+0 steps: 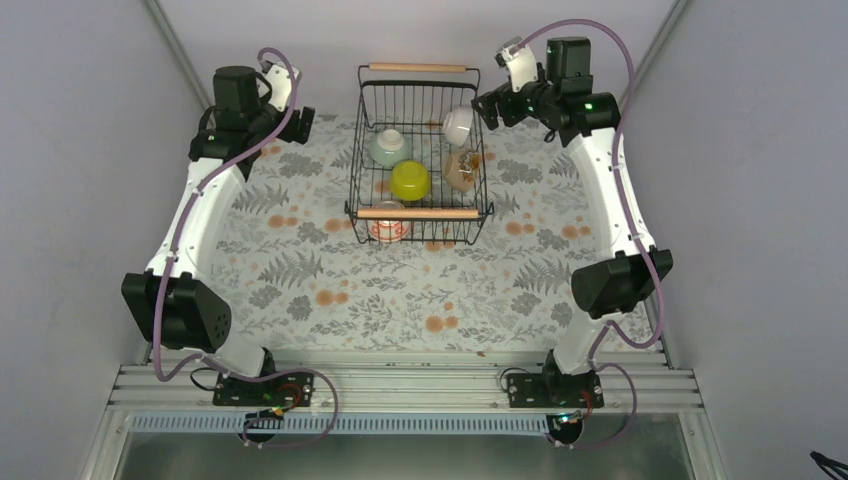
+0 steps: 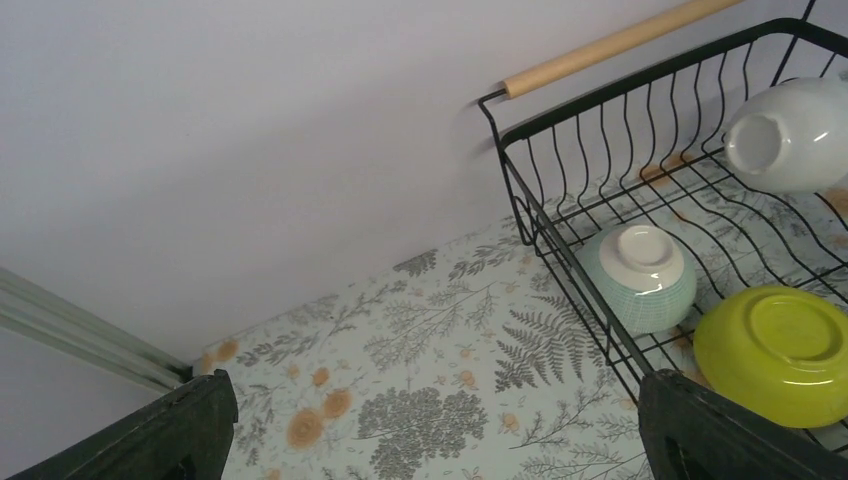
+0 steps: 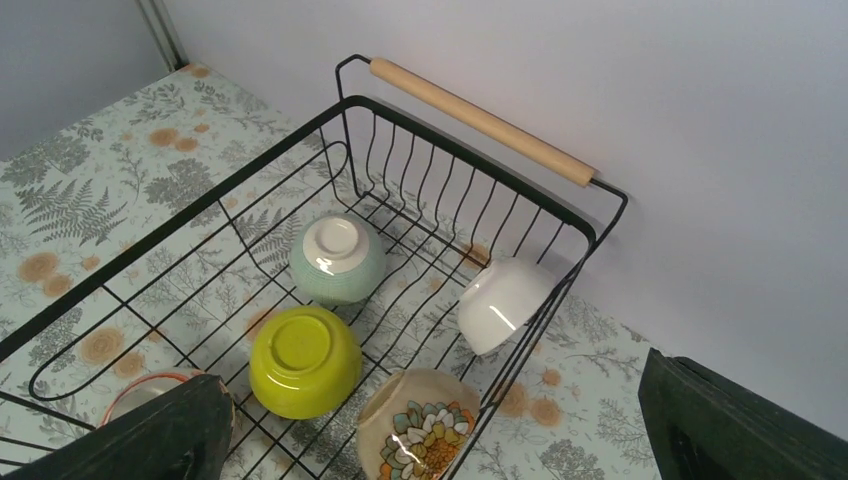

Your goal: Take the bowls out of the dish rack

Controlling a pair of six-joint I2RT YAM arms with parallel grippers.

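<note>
The black wire dish rack (image 1: pixel 418 213) with two wooden handles stands at the back middle of the table. It holds a pale green bowl (image 1: pixel 390 147), a yellow-green bowl (image 1: pixel 410 180), a white bowl (image 1: pixel 460 125), a beige flowered bowl (image 1: pixel 461 172) and an orange-rimmed bowl (image 1: pixel 387 222). My left gripper (image 1: pixel 300 125) is open and empty, left of the rack's far corner (image 2: pixel 640 80). My right gripper (image 1: pixel 487 108) is open and empty, above the rack's far right corner (image 3: pixel 470 150). In the right wrist view the white bowl (image 3: pixel 503 300) leans on its side against the rack wall.
The table wears a fern-and-flower patterned cloth (image 1: pixel 330 290). Grey walls close in the back and both sides. Both arms reach along the table's left and right edges.
</note>
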